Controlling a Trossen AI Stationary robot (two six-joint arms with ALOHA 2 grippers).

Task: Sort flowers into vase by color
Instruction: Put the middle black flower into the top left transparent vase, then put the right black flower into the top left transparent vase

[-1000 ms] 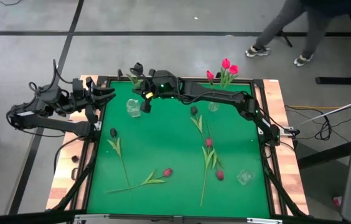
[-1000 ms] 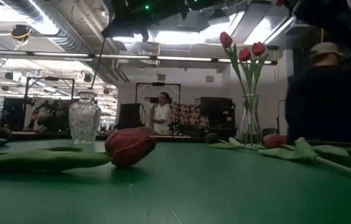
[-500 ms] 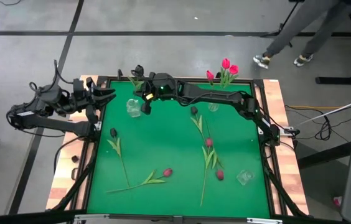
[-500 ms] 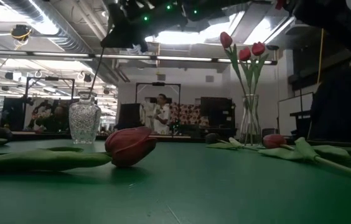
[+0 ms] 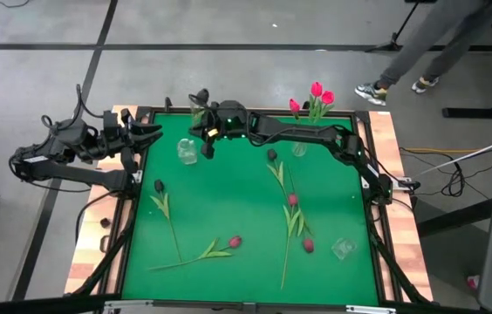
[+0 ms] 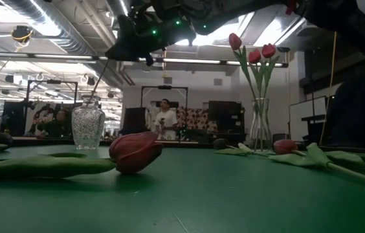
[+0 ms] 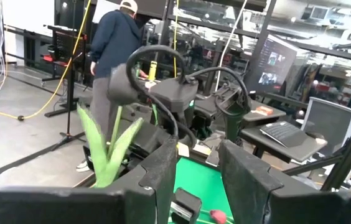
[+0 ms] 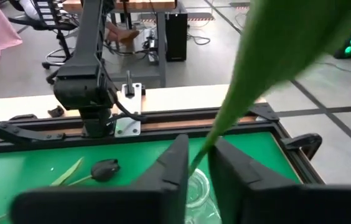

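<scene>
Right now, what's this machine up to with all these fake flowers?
It is sorting tulips into vases by color. The right gripper is opening to let go of a dark tulip, its stem already in the clear vase at the table's far left. Three pink tulips already stand in the other vase. Several more flowers lie on the green mat. The left arm waits off the table's left edge.

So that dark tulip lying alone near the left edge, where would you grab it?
Probably mid-stem, from straight above. The dark tulip lies flat on the mat, its thin stem running toward the front, where it meets a pink tulip's stem; jaws set across the stem avoid crushing the bud.
</scene>
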